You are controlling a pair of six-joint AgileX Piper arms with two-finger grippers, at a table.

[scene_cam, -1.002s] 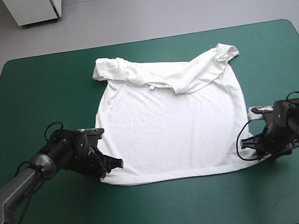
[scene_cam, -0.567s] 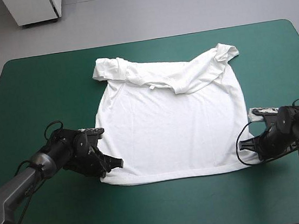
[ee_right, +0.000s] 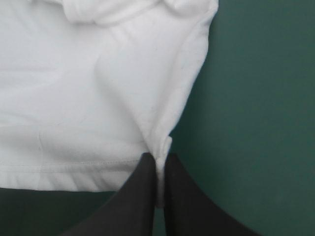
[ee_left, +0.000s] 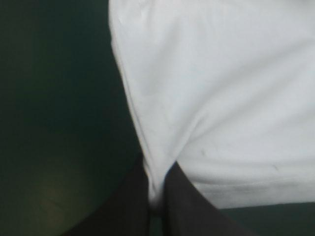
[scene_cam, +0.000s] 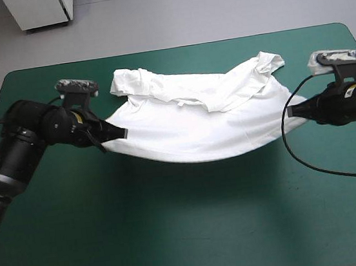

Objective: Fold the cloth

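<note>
Both hem corners of the T-shirt (scene_cam: 197, 130) are clamped, one in the left end effector (scene_cam: 118, 133), one in the right end effector (scene_cam: 294, 111), and held above the teal-green worktop (scene_cam: 197, 234). The collar end lies toward the far edge. This looks like the first fold. The next move probably calls for carrying the hem evenly over the collar.

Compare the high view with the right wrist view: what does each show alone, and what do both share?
Only the high view: the whole T-shirt, its near hem sagging between the left tool and right tool, collar and sleeves bunched at the far side. Only the right wrist view: the hem's stitched seam, and the corner pinched between the black fingers. Both: white cloth over the teal-green table, the right tool shut on it.
</note>
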